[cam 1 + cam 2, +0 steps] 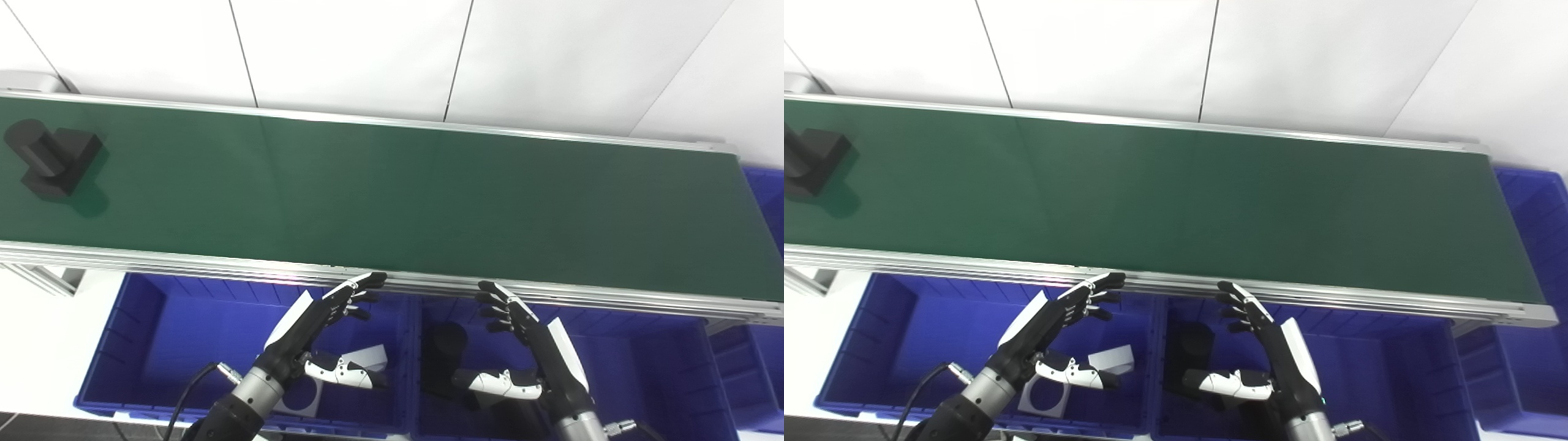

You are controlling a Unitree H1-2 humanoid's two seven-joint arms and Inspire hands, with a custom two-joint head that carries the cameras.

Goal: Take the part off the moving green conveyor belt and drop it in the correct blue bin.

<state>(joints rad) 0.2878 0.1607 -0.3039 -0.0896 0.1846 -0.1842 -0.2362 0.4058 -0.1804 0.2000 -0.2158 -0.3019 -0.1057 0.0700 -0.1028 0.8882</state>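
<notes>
A black part (49, 156), a cylinder joined to a block, lies on the green conveyor belt (392, 196) at its far left end; in the right eye view it (808, 160) is partly cut off by the frame edge. My left hand (324, 334) is open and empty, hovering over the left blue bin (153, 331) just below the belt's near rail. My right hand (520, 349) is open and empty over the middle blue bin (643, 367). Both hands are far from the part.
The left bin holds a white block and a white plate with a round hole. The middle bin holds a black cylindrical part (446, 352). Another blue bin (765, 196) stands at the belt's right end, and one more (750, 373) at the lower right. A white wall rises behind the belt.
</notes>
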